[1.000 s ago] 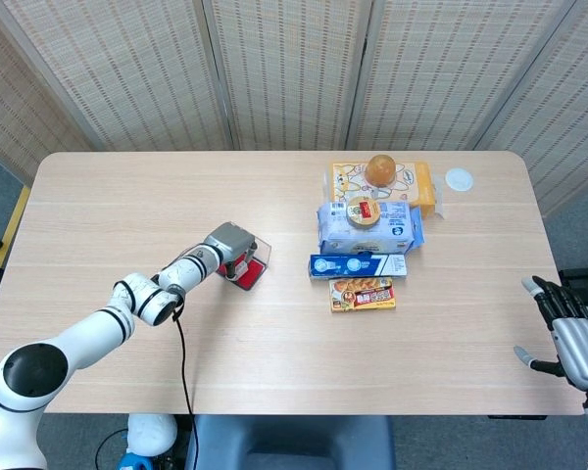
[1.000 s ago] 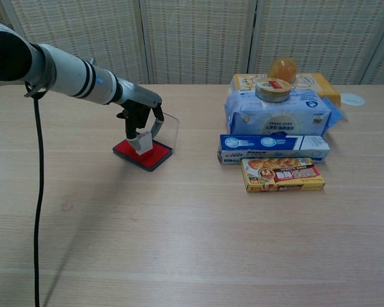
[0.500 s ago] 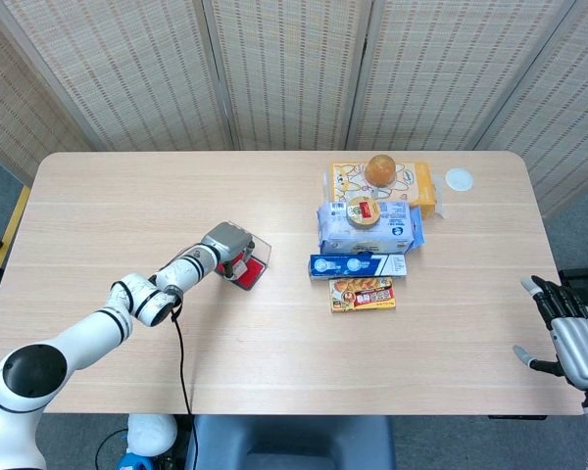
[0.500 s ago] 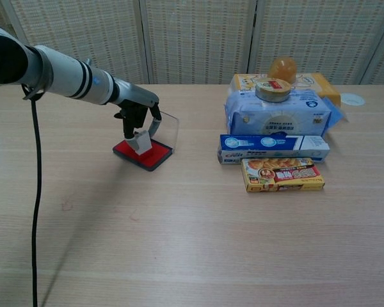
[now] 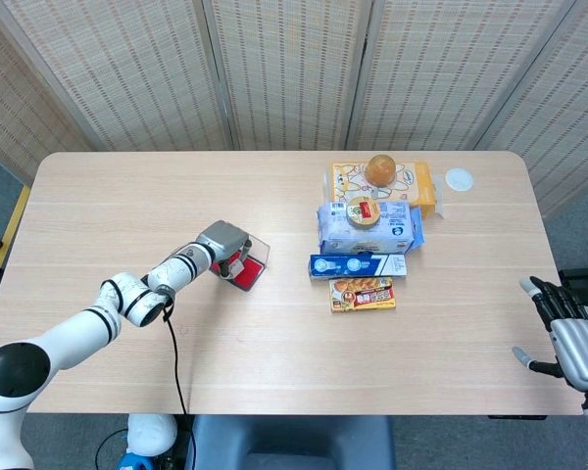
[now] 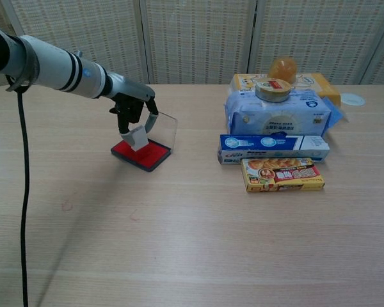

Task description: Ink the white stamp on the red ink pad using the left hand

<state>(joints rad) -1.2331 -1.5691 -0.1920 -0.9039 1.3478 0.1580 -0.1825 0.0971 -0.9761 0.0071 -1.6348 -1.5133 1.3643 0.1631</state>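
Head view: left hand (image 5: 222, 247) covers the white stamp partly and most of the red ink pad (image 5: 246, 273); only the pad's right part shows. Chest view: stamp (image 6: 136, 137) top shows between the fingers; whether its face touches the pad cannot be told. Right hand (image 5: 571, 336) cut off by the right edge in head view (absent from chest view). Left arm's shoulder cut off at the left edge in both views. Print on the blue box (image 6: 273, 147) and the tin (image 6: 272, 89) too small to read.

Bright, even overhead light; soft shadows on the surface (image 6: 192, 243); both views sharp, no glare.
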